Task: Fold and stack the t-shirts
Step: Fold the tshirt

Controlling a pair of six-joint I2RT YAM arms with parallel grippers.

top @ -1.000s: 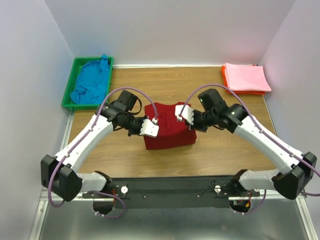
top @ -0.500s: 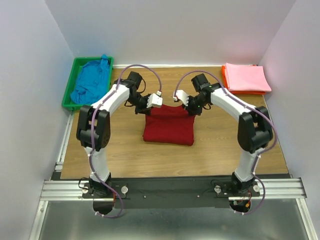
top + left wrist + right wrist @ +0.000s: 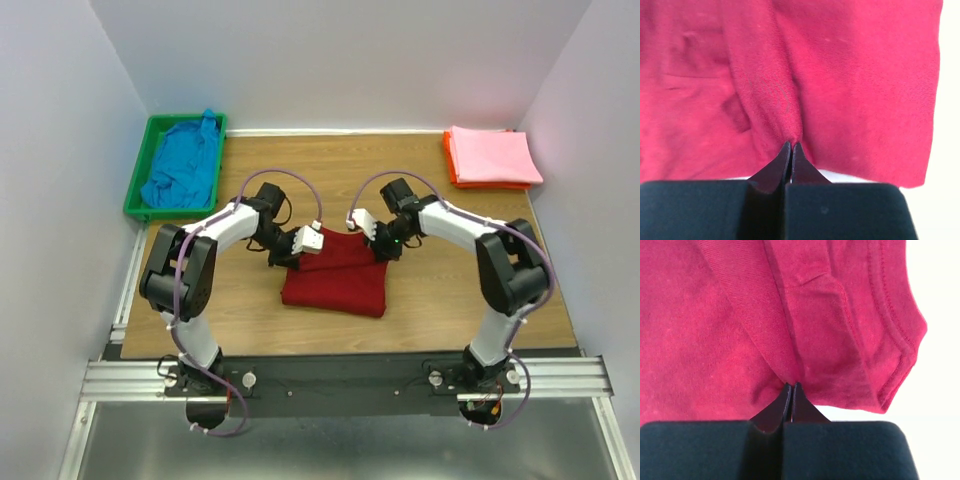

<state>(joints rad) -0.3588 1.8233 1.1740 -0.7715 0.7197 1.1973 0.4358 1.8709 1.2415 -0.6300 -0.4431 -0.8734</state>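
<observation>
The dark red t-shirt [image 3: 335, 280] lies partly folded on the table's middle. My left gripper [image 3: 318, 241] is shut on its upper left edge; in the left wrist view the cloth [image 3: 790, 75] bunches at the closed fingertips [image 3: 791, 146]. My right gripper [image 3: 366, 228] is shut on its upper right edge; in the right wrist view the cloth [image 3: 765, 315] with a hem is pinched at the tips [image 3: 791, 386]. The bright blue t-shirt [image 3: 185, 165] lies crumpled in the green bin [image 3: 137, 190]. The light pink t-shirt [image 3: 492, 155] lies folded at the back right.
The pink t-shirt rests on a thin orange tray [image 3: 450, 168]. The wooden table [image 3: 250, 320] is bounded by white walls on three sides. The metal rail [image 3: 330, 380] with both arm bases runs along the near edge.
Both grippers first carried the red shirt's edge toward the back, then came forward and lower with it. The shirt now lies nearer the front.
</observation>
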